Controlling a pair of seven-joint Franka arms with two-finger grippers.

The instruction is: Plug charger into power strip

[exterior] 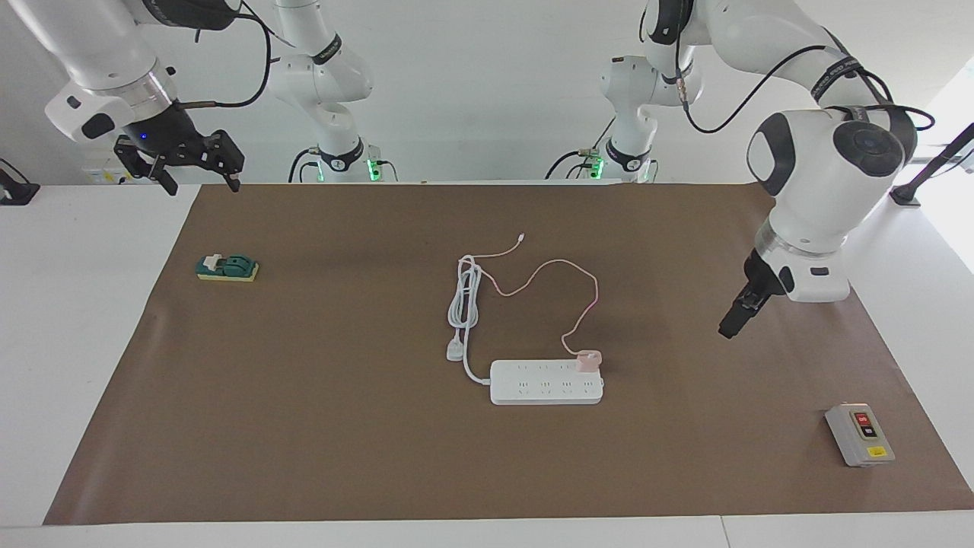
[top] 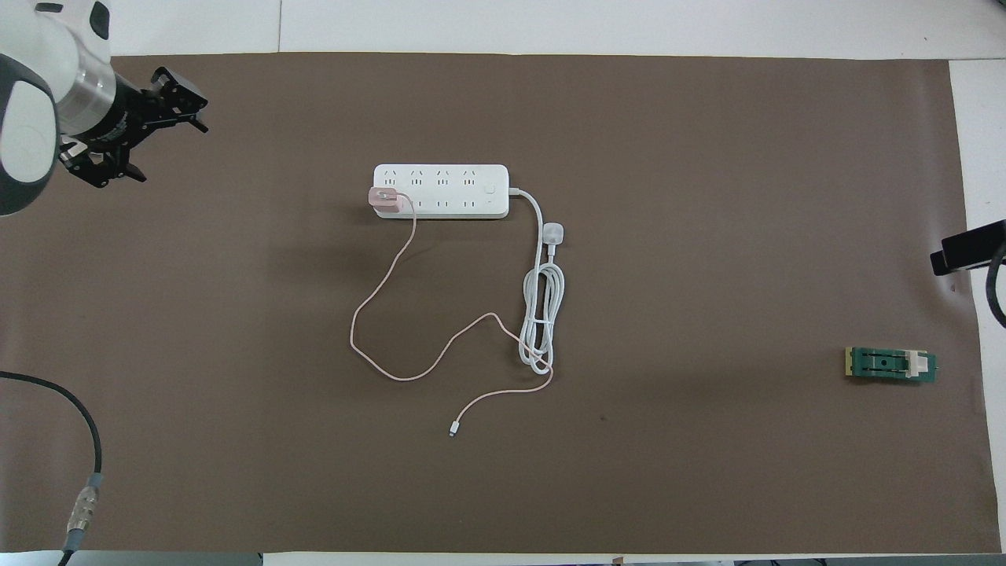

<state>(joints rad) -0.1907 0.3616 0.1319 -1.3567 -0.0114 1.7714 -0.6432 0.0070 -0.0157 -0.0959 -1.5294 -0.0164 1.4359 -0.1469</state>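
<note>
Showing only overhead: left tool (top: 153,118) spread.

The charger (exterior: 588,360) sits on the power strip (exterior: 546,383) at its end toward the left arm's side.
</note>
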